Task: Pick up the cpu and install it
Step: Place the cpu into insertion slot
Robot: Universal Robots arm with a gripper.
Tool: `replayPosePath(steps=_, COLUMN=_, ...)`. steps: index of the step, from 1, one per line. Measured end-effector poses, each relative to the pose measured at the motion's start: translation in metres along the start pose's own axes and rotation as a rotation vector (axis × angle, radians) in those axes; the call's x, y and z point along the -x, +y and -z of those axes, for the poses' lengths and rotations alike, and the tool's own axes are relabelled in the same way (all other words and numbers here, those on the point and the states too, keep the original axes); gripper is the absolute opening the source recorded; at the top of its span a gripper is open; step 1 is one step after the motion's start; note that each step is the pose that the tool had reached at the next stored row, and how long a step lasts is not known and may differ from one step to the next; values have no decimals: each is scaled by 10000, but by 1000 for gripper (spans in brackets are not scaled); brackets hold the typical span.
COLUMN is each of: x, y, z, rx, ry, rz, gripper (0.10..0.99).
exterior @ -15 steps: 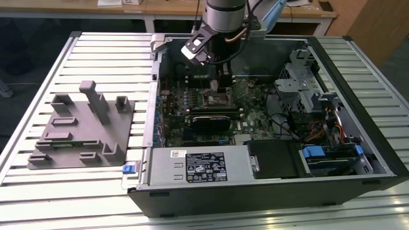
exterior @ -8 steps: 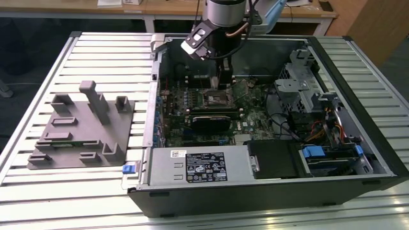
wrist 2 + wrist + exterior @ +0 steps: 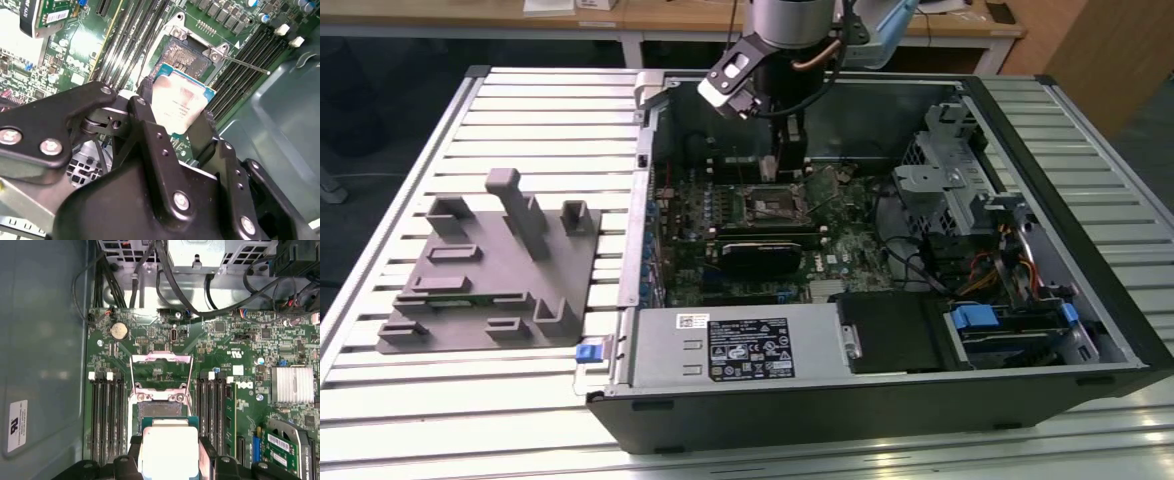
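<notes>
The gripper (image 3: 787,165) hangs inside the open computer case (image 3: 854,420), which lies on a slatted table (image 3: 534,90). In the exterior view it sits low over the middle of the motherboard, at the far edge of the socket (image 3: 767,205). Both wrist views show the grip itself: the jaws are pinching the cpu (image 3: 181,102) by two opposite edges, with a black finger (image 3: 207,135) pressed to each side and the chip's pale metal top facing the cameras. In the first wrist view the cpu (image 3: 167,450) covers part of the open socket (image 3: 161,409). The contact field shows beyond the chip and the load plate (image 3: 161,371) stands raised — whether the chip touches the socket I cannot tell. The second wrist view adds the thin retaining lever (image 3: 245,64), sticking out sideways from the socket's corner. The first wrist view adds banks of memory slots (image 3: 107,410) on either side of the socket, a coin cell (image 3: 118,330) and a finned silver heatsink (image 3: 292,384). The exterior view takes in the surroundings — a grey moulded tray (image 3: 480,290) on the table at the exterior view's left, well apart from the case, and the labelled power supply (image 3: 740,350) along the case's near side.
</notes>
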State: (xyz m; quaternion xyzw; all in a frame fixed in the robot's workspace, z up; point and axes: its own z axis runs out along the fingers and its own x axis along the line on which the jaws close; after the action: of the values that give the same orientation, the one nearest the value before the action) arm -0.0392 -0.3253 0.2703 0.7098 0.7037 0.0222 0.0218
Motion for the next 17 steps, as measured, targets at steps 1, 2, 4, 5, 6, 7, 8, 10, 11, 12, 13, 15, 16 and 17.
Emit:
replayPosePath(steps=1, x=0, y=0, z=-1, rx=-1, ry=-1, rz=0, gripper=533)
replayPosePath(steps=2, x=0, y=0, z=-2, rx=0, ry=-1, rz=-1, gripper=533)
replayPosePath(steps=4, x=0, y=0, z=-3, rx=-1, ry=-1, rz=0, gripper=533)
replayPosePath(steps=5, x=0, y=0, z=-4, rx=0, ry=-1, rz=0, gripper=533)
replayPosePath(steps=6, x=0, y=0, z=-7, rx=1, ry=1, rz=0, gripper=533)
replayPosePath(steps=7, x=0, y=-1, z=-12, rx=2, ry=4, rz=-1, gripper=533)
replayPosePath(steps=8, x=0, y=-1, z=-15, rx=1, ry=1, rz=0, gripper=533)
replayPosePath(steps=10, x=0, y=-2, z=-24, rx=0, ry=0, rz=0, gripper=533)
replayPosePath(steps=11, x=0, y=-2, z=-27, rx=-1, ry=-1, rz=0, gripper=533)
replayPosePath(steps=12, x=0, y=-2, z=-30, rx=-1, ry=-2, rz=0, gripper=533)
replayPosePath(steps=13, x=0, y=-2, z=-34, rx=-1, ry=-1, rz=0, gripper=533)
replayPosePath(steps=15, x=-1, y=-3, z=-41, rx=-1, ry=-2, rz=-1, gripper=533)
replayPosePath(steps=16, x=-3, y=-3, z=-44, rx=-1, ry=-1, rz=-1, gripper=533)
replayPosePath(steps=17, x=-6, y=-3, z=-46, rx=0, ry=-1, rz=1, gripper=533)
